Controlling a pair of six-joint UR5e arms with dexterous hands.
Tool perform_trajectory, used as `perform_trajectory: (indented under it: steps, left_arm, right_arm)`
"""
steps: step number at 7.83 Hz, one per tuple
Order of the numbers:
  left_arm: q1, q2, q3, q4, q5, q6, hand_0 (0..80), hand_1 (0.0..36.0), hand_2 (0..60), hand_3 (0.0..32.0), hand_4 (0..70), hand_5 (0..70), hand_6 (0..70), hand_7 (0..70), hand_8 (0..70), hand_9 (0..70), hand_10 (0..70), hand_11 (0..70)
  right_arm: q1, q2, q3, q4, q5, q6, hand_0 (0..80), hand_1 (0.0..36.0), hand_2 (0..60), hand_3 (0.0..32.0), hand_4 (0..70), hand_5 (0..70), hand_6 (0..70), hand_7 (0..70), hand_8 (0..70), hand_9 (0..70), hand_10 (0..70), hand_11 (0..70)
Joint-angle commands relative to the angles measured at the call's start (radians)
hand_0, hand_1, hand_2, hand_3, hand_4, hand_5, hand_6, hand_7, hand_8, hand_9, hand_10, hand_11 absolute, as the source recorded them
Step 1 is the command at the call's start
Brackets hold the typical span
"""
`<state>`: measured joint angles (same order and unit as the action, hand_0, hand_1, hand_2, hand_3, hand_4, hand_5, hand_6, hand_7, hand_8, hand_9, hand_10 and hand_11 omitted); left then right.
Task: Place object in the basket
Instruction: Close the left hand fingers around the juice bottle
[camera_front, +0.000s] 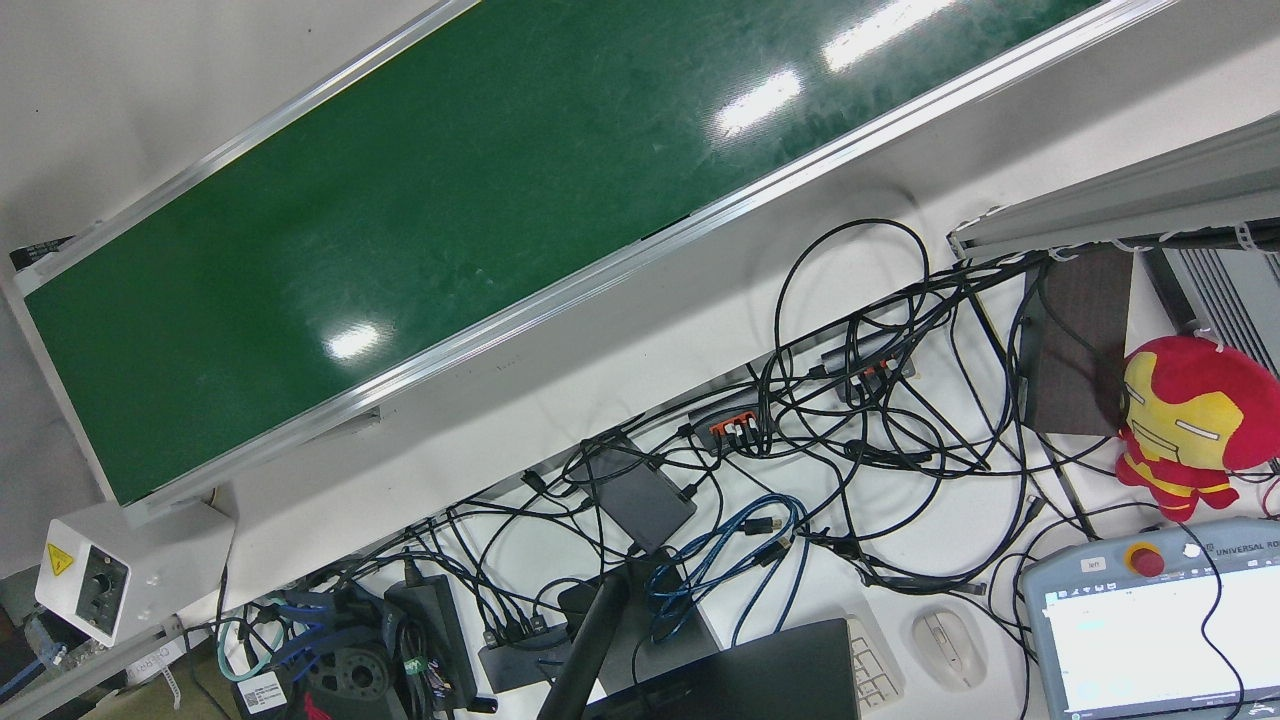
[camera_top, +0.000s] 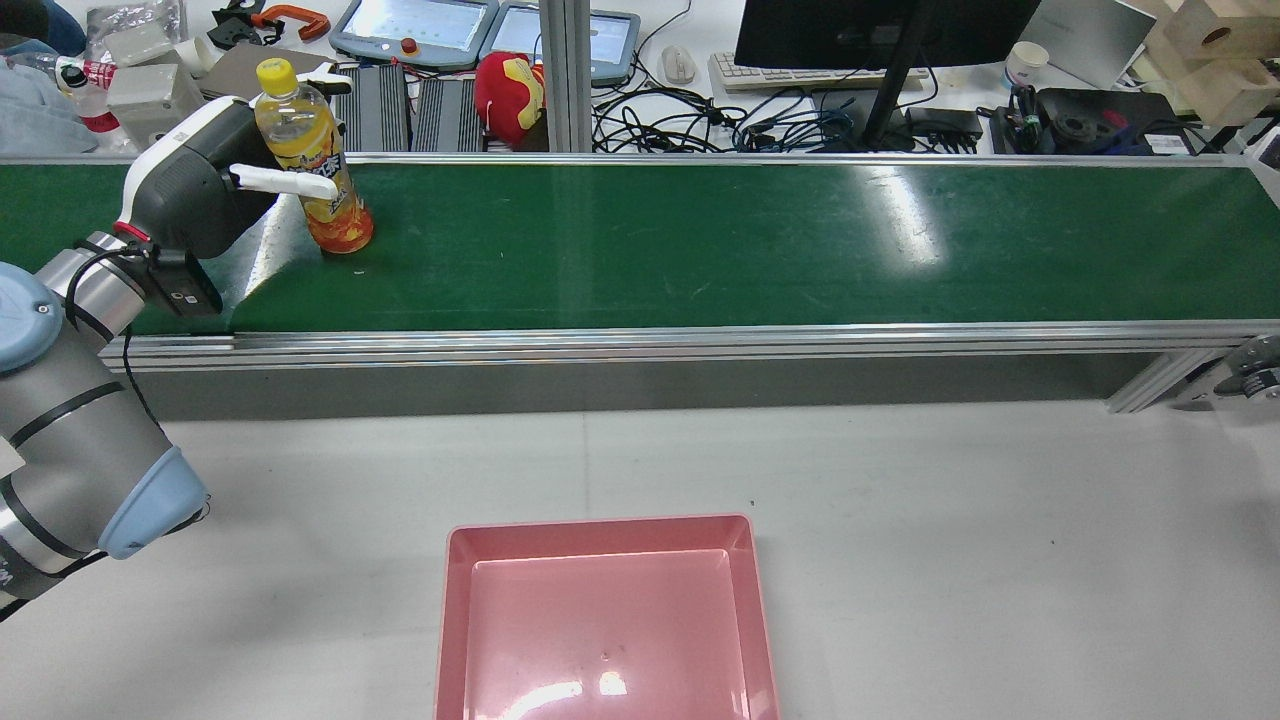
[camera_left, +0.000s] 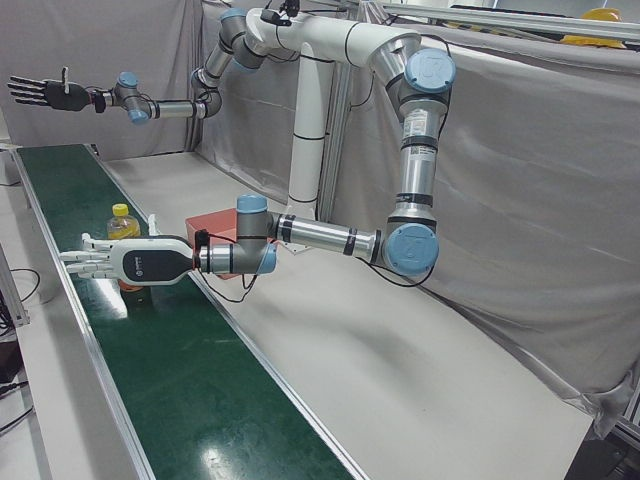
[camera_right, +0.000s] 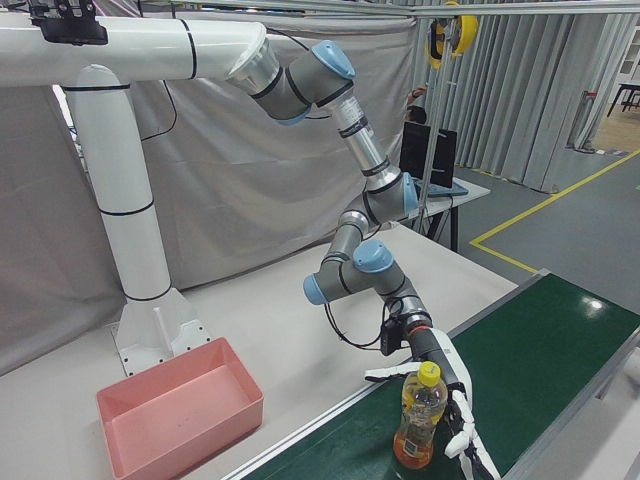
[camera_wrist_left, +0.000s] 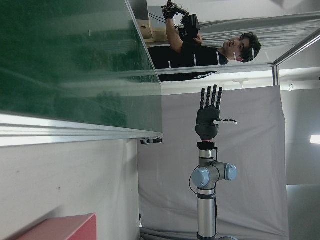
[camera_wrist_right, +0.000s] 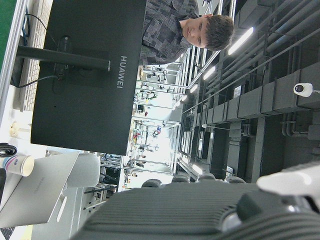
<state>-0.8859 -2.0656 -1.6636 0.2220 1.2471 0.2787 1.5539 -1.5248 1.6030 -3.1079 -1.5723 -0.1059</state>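
Observation:
An orange juice bottle (camera_top: 315, 170) with a yellow cap stands upright on the green conveyor belt (camera_top: 700, 240) at the far left. My left hand (camera_top: 195, 190) is open right beside it, with the thumb across its front and the fingers stretched past it. The right-front view shows the bottle (camera_right: 420, 420) between the thumb and the spread fingers of the left hand (camera_right: 445, 385). The pink basket (camera_top: 600, 530) sits empty on the grey table at the near middle. My right hand (camera_left: 45, 93) is open, raised high and far from the belt.
The belt's aluminium rail (camera_top: 650, 340) runs between the belt and the table. Behind the belt is a desk with cables (camera_front: 850, 400), a plush toy (camera_top: 508, 95), a monitor (camera_top: 880, 30) and teach pendants. A person (camera_wrist_left: 200, 50) stands beyond the belt's far end.

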Motion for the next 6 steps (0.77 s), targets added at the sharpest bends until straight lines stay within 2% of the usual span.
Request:
perform_trajectory:
  steps: [1,2,3,4,6]
  left_arm:
    - [0.001,-0.06,-0.002,0.12,0.002,0.0,57.6,19.4,3.0,0.0,9.8,39.9,0.2,6.3,3.6,4.4,8.4,14.7]
    - [0.001,-0.094,-0.001,0.191,0.002,0.016,64.4,29.2,33.1,0.0,31.3,57.7,2.4,10.3,8.4,11.8,19.7,31.4]
    - [-0.004,-0.094,-0.002,0.204,0.002,0.02,80.0,36.0,60.0,0.0,70.0,70.0,38.4,30.3,37.2,46.3,48.3,69.7]
    - [-0.002,-0.094,-0.004,0.22,0.002,0.022,80.0,36.0,60.0,0.0,70.0,70.0,70.0,70.0,70.0,70.0,69.7,70.0]
    - [-0.001,-0.096,-0.014,0.22,0.008,0.016,68.8,36.0,60.0,0.0,70.0,70.0,70.0,70.0,70.0,70.0,70.0,70.0]
  right_arm:
    - [0.0,0.0,0.002,0.0,0.0,0.0,0.0,0.0,0.0,0.0,0.0,0.0,0.0,0.0,0.0,0.0,0.0,0.0]
    - [0.0,0.0,0.002,0.0,0.0,0.0,0.0,0.0,0.0,0.0,0.0,0.0,0.0,0.0,0.0,0.0,0.0,0.0]
    - [0.0,0.0,0.002,0.0,0.0,0.0,0.0,0.0,0.0,0.0,0.0,0.0,0.0,0.0,0.0,0.0,0.0,0.0]
    - [0.0,0.0,0.002,0.0,0.0,0.0,0.0,0.0,0.0,0.0,0.0,0.0,0.0,0.0,0.0,0.0,0.0,0.0]
    - [0.0,0.0,0.002,0.0,0.0,0.0,0.0,0.0,0.0,0.0,0.0,0.0,0.0,0.0,0.0,0.0,0.0,0.0]
